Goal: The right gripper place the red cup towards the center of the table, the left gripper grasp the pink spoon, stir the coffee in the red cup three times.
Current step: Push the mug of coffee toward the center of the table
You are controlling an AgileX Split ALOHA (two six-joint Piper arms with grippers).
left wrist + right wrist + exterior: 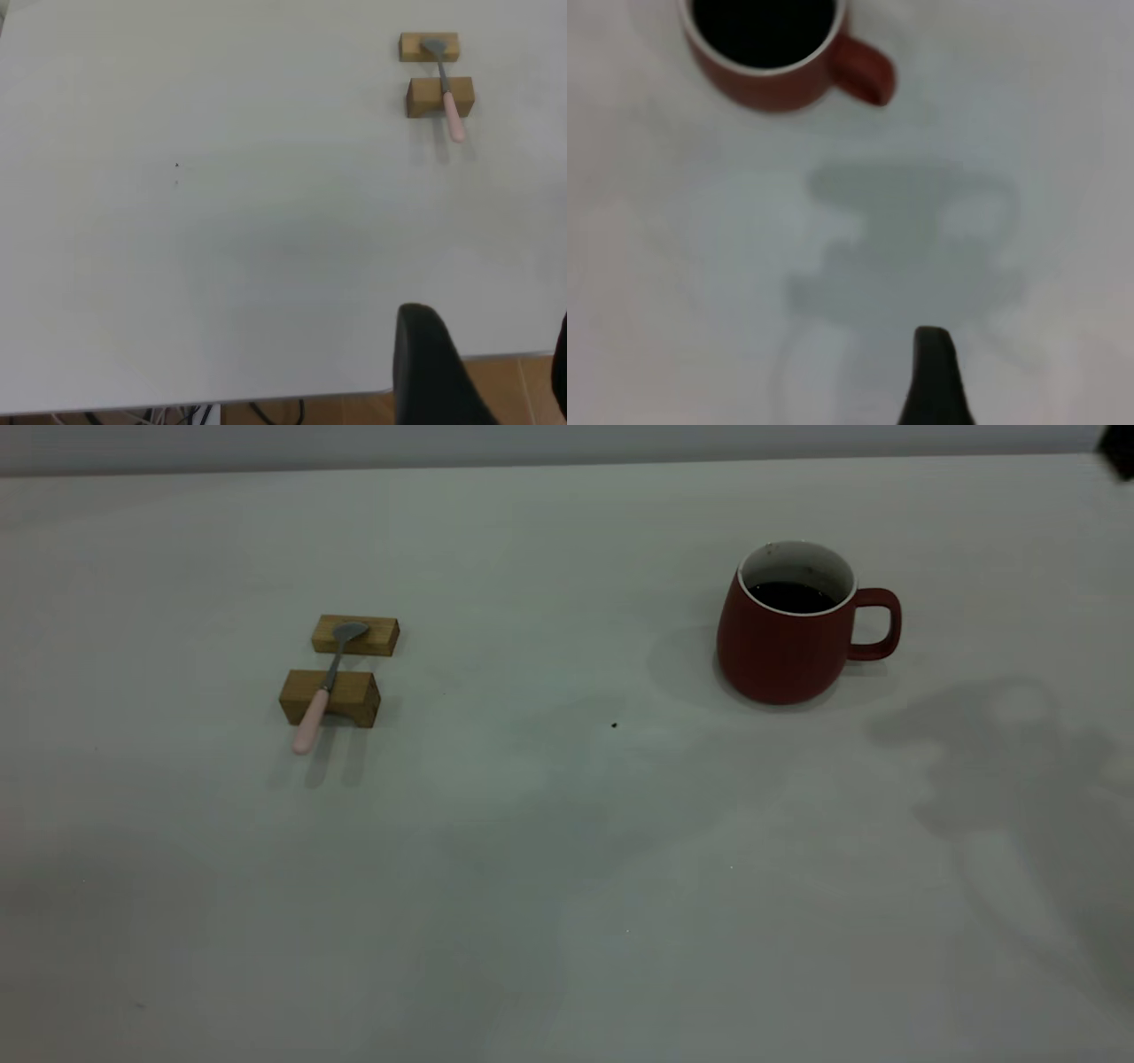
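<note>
The red cup (784, 646) stands upright at the right of the table (567, 868), handle to the right, with dark coffee (791, 596) inside. The pink spoon (321, 691) lies across two blocks at the left, its pink handle sticking out toward the near side. In the right wrist view the red cup (766, 53) is well ahead of my right gripper (1036, 381). That gripper is open and empty, with only one black finger (935, 381) showing. My left gripper (496, 372) hangs open and empty near the table's edge, far from the pink spoon (447, 97).
Two tan wooden blocks (330, 698) (355, 635) hold the spoon off the table. A tiny dark speck (614, 725) lies near the middle. A black bit of the right arm (1121, 452) shows at the far right corner. The arms' shadows fall at the right.
</note>
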